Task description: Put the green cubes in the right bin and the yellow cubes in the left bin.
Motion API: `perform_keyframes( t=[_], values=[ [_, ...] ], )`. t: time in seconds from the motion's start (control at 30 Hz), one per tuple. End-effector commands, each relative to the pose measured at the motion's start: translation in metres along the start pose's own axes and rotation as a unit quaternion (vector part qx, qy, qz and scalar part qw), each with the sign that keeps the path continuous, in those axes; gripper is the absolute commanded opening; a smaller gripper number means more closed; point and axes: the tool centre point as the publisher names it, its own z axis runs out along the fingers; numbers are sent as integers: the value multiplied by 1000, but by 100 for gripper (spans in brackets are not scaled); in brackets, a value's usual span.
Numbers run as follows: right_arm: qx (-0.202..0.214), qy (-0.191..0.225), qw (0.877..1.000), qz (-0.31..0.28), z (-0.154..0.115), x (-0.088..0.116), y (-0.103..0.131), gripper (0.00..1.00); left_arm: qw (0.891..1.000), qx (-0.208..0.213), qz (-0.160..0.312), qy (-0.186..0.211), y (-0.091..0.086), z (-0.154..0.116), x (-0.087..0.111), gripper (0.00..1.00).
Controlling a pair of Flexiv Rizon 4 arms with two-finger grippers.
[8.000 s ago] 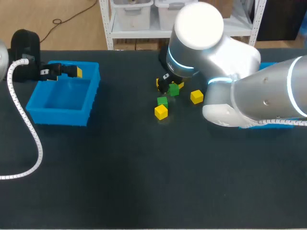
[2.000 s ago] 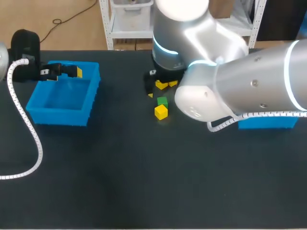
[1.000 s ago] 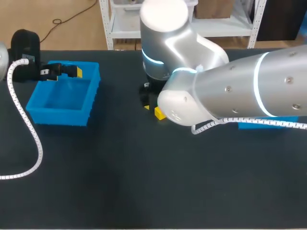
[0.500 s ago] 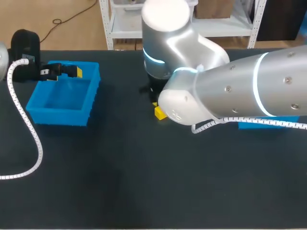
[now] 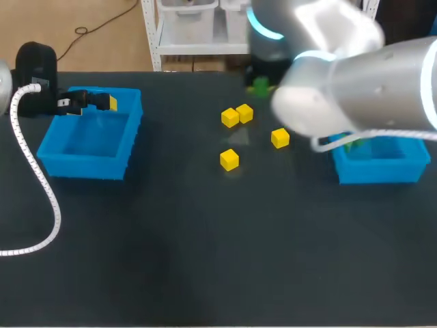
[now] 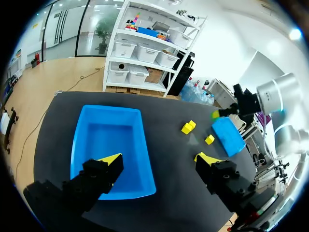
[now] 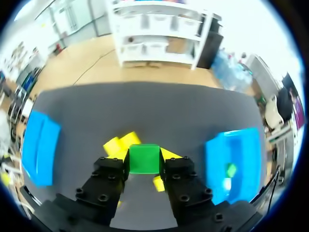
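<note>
My right gripper [image 5: 260, 80] hangs high above the table's far side, shut on a green cube [image 5: 260, 87]; in its own wrist view the green cube [image 7: 144, 158] sits clamped between both fingers. Below lie several yellow cubes: a pair [image 5: 237, 115], one [image 5: 279, 138] and one [image 5: 229, 160]. The right blue bin [image 5: 379, 171] holds a green cube [image 7: 231, 169]. My left gripper [image 5: 92, 102] is open over the far rim of the left blue bin [image 5: 85, 166], nothing between its fingers [image 6: 110, 159].
A white cable [image 5: 37, 184] from my left arm trails over the table's left side. The black tabletop [image 5: 205, 260] stretches wide in front of the cubes and between the two bins.
My right gripper closed on the green cube among the cubes, then rose with it. The yellow cubes are uncovered again. The left arm kept still.
</note>
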Motion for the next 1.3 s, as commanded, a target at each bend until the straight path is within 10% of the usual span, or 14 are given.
perform_keyframes(
  t=[0.03, 0.53, 0.97, 1.03, 1.3],
  values=[
    [11, -60, 997, 36, -21, -1, -73, 0, 1000, 5, 1, -3, 2, 0, 1, 100],
    [64, -35, 983, 169, -5, 18, -215, 0, 1000, 5, 1, -3, 2, 0, 1, 100],
    [17, -21, 984, 176, 6, 33, -208, 0, 1000, 5, 1, -3, 2, 0, 1, 100],
    [12, -19, 985, 174, 7, 35, -209, 100, 1000, 5, 1, -3, 2, 0, 1, 100],
    [6, -34, 984, 172, 12, 44, -211, 100, 1000, 5, 1, -3, 2, 0, 1, 100]
  ],
)
